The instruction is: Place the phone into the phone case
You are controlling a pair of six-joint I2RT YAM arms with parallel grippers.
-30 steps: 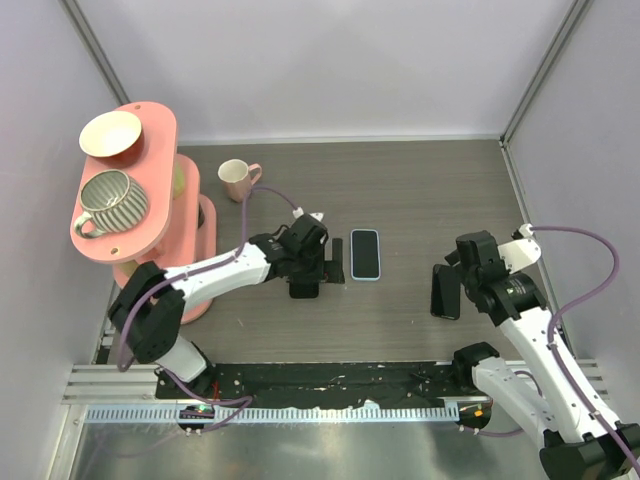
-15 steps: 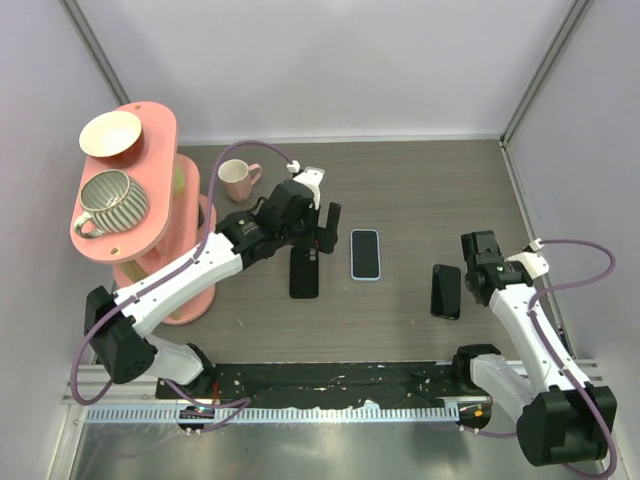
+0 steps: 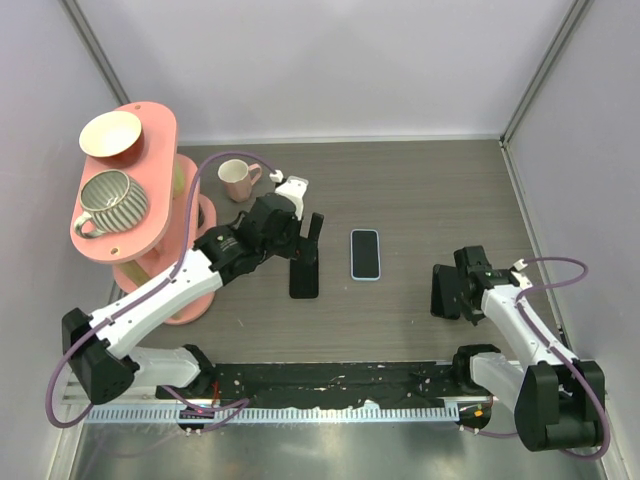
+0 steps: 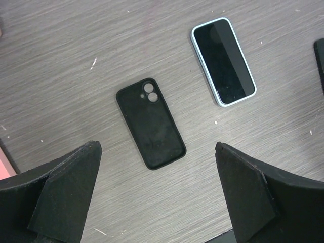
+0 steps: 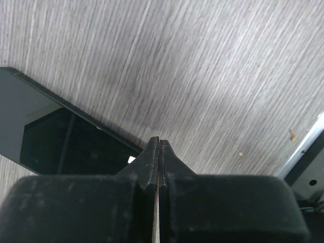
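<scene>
My left pincer (image 4: 157, 149) is released, its two fingers (image 4: 68, 174) spread as wide as they go, and it hangs above the worktop (image 3: 420, 190) with nothing between them. Straight below that gap lies the phone case (image 4: 151, 124), black and flat on the wood grain, touched by neither finger; its two-hole camera cutout is at the end farther from my wrist. Seen from above, the case lies around the middle of the worktop, a little toward the left edge, and my fingers cover its far end. Just to its right, apart from it and nearly parallel, the phone (image 4: 223, 61) lies screen up, its black glass ringed by a thin light-blue rim, about midway between the left and right edges. My right pincer (image 5: 156, 144) is clenched, both fingers pressed flat together and gripping nothing. It is low, near the right edge and toward the near edge, its tips at the rim of a dark glossy slab (image 5: 50, 131) lying flat there; I cannot tell whether they touch it. Toward the far left corner stands a pink mug (image 3: 235, 178), and along the left edge a pink stand (image 3: 160, 130) carries a bowl (image 3: 110, 133) and a striped cup (image 3: 112, 197).
</scene>
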